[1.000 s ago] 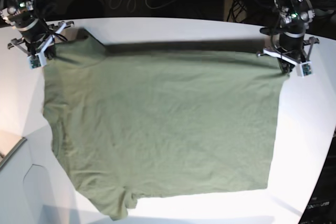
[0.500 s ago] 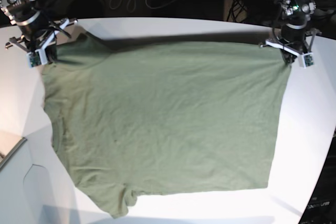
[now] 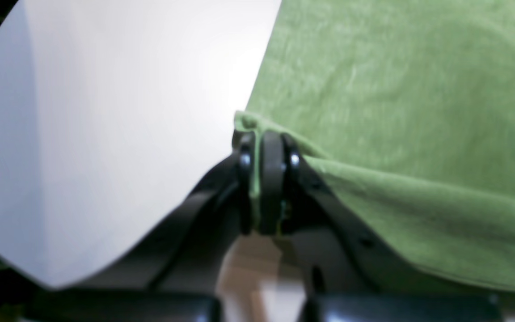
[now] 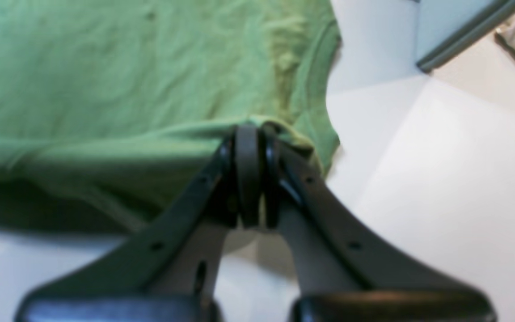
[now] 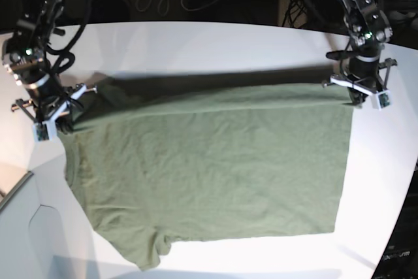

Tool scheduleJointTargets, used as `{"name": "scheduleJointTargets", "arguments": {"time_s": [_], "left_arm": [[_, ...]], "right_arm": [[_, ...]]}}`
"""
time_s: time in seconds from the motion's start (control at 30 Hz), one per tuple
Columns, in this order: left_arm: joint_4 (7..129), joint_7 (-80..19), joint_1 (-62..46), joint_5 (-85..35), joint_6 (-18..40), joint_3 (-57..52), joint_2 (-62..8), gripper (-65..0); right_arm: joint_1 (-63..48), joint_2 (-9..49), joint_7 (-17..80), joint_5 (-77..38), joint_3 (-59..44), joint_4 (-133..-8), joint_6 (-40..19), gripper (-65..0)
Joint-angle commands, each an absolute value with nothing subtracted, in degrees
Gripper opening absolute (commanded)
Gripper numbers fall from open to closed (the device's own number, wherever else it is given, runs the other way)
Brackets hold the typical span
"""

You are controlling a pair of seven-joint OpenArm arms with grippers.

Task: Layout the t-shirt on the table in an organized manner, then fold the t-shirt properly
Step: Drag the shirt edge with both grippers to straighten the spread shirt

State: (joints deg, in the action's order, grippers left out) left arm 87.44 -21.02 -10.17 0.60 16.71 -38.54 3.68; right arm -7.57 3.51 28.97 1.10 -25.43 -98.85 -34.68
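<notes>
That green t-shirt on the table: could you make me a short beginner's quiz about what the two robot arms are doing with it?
1. True or false: both grippers are shut on the t-shirt.
2. What does the left gripper pinch? A) a corner of the cloth B) a cable C) nothing
3. Fill in: the shirt lies on a white ____.

Key: 1 true, the right gripper grips cloth too. 2 A. 3 table.

no readable text, labels or signs anywhere
</notes>
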Motion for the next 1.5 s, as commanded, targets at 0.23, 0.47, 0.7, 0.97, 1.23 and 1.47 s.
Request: {"name": "scheduleJointTargets", "arguments": {"time_s": [0.23,0.47,0.7,0.97,1.23,1.47], "left_arm": [[88.22,-19.47,-2.33,0.4,16.66,-37.14,1.36,-65.0],[84.35,-19.47,3.12,0.31,16.66,-35.03,-1.54,-65.0],[77.58,-18.95,6.99,0.22,16.66,-35.3,-3.03,-65.0],[70.64,-18.95,12.09,0.13,16.66,-35.21,-4.18,-65.0],[67.38,-18.95,16.57,0.22,16.66,-35.03,-4.53,-65.0],[67.38,-18.95,16.92,0.31,16.66,-35.03,-4.53,-65.0]], "right_arm": [[3.21,6.46,27.3,0.4,-18.68,-89.36,-34.59,-65.0],[11.56,6.46,27.03,0.4,-17.54,-79.6,-34.59,-65.0],[16.48,7.34,26.95,0.48,-17.54,-73.36,-34.51,-65.0],[18.95,7.69,26.86,0.48,-17.54,-68.79,-34.51,-65.0],[19.03,7.69,26.77,0.48,-17.54,-68.79,-34.51,-65.0],[19.03,8.66,26.77,0.48,-17.54,-68.79,-34.51,-65.0]]}}
